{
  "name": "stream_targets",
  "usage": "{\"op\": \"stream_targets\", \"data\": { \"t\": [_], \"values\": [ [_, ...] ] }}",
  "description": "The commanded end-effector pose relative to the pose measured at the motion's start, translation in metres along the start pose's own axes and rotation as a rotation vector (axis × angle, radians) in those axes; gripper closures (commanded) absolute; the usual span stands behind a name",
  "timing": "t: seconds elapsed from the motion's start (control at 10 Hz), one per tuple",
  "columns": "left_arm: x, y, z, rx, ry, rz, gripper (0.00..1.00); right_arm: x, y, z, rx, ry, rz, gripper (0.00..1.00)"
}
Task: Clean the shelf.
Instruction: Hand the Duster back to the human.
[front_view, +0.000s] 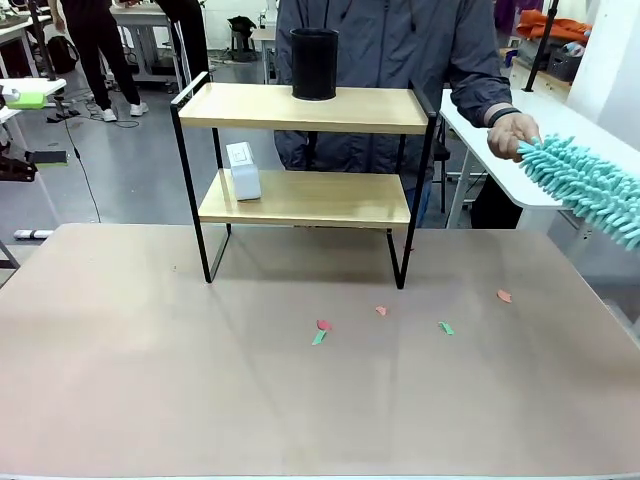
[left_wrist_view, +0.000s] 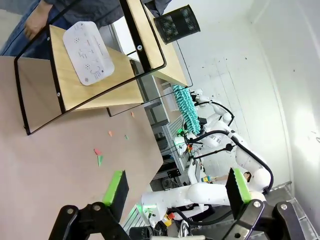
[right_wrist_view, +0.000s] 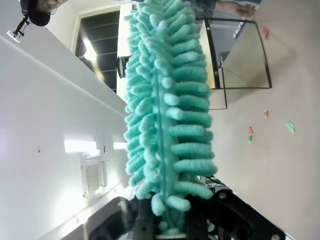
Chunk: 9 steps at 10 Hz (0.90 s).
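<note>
Shelf (front_view: 300, 108) stands at the table's far edge in front of the person — black mesh cup (front_view: 314, 63) up top. Right gripper (right_wrist_view: 170, 227) clamps the teal duster (right_wrist_view: 167, 110); left gripper (left_wrist_view: 175, 192) is spread, holding nothing.

A robotics lab — white worktables (front_view: 560, 125), a grey concrete floor (front_view: 130, 170) with trailing cables, another white robot arm (left_wrist_view: 240, 155) mounted nearby, people standing about.
</note>
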<state>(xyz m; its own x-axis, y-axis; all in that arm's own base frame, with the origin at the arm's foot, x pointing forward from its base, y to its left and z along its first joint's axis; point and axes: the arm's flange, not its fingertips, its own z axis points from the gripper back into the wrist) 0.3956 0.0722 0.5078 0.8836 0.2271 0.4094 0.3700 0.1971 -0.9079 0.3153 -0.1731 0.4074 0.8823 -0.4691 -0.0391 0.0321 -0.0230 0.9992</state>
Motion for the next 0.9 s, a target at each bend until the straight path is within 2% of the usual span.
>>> {"op": "stream_targets", "data": {
  "t": [0.0, 0.1, 0.2, 0.3, 0.4, 0.5, 0.6, 0.8],
  "values": [
    [0.002, 0.000, -0.002, -0.018, -0.008, -0.017, 0.00, -0.002, 0.006, -0.004, -0.011, -0.004, -0.016, 0.86],
    [0.002, 0.000, -0.002, -0.018, -0.008, -0.017, 0.00, -0.001, 0.007, -0.006, -0.008, 0.004, -0.009, 0.86],
    [0.002, 0.000, -0.002, -0.018, -0.008, -0.017, 0.00, -0.001, 0.008, -0.008, -0.005, 0.001, -0.007, 0.28],
    [0.002, 0.000, -0.002, -0.018, -0.008, -0.017, 0.00, -0.001, 0.010, -0.010, -0.005, 0.007, 0.002, 0.28],
    [0.002, 0.000, -0.002, -0.018, -0.008, -0.017, 0.00, -0.003, 0.015, -0.011, -0.002, 0.006, 0.022, 0.00],
    [0.002, 0.000, -0.002, -0.018, -0.008, -0.017, 0.00, -0.005, 0.023, -0.009, -0.002, 0.003, 0.045, 0.24],
    [0.002, 0.000, -0.002, -0.018, -0.008, -0.017, 0.00, -0.008, 0.034, -0.007, 0.004, 0.000, 0.077, 0.00],
    [0.002, 0.000, -0.002, -0.018, -0.008, -0.017, 0.00, -0.026, 0.062, -0.006, 0.029, 0.030, 0.167, 0.00]
  ]
}}
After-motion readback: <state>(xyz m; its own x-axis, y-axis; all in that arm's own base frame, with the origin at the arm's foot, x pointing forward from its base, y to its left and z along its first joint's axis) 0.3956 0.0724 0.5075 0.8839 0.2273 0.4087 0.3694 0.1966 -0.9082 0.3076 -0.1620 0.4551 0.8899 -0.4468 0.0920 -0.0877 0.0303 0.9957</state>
